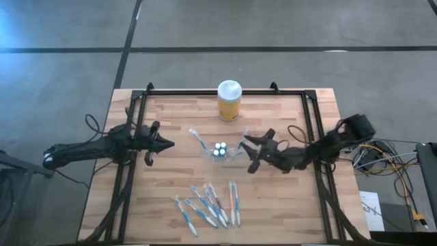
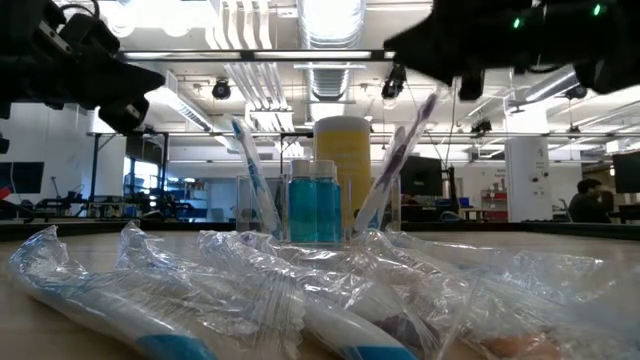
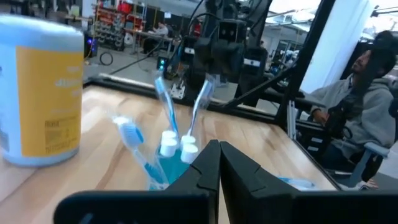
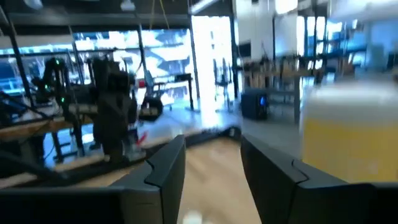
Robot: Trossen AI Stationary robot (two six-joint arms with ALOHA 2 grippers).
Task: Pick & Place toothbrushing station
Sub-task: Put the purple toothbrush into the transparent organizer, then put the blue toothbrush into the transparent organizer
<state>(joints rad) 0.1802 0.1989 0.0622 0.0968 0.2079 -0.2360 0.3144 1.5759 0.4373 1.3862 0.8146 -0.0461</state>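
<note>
Wooden table point(image 1: 171, 171) bears clear holder point(image 1: 220, 152) with upright blue-and-white toothbrushes point(image 2: 250, 170).

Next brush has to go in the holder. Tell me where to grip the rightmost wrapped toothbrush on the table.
Grip the rightmost wrapped toothbrush mid-handle, from straight above, fingers across its width. It lies flat, lengthwise toward the clear holder, almost touching its neighbour on the left. The right hand, open, is nearest.

No legible text at this moment

We find printing only on the yellow label of the white-lidded cylindrical jar point(image 3: 38, 93): a pale word across the middle and a small dark block of lines below it, all too blurred for us to read. We make out no other lettering, numbers or signs on the table or in the room behind.
</note>
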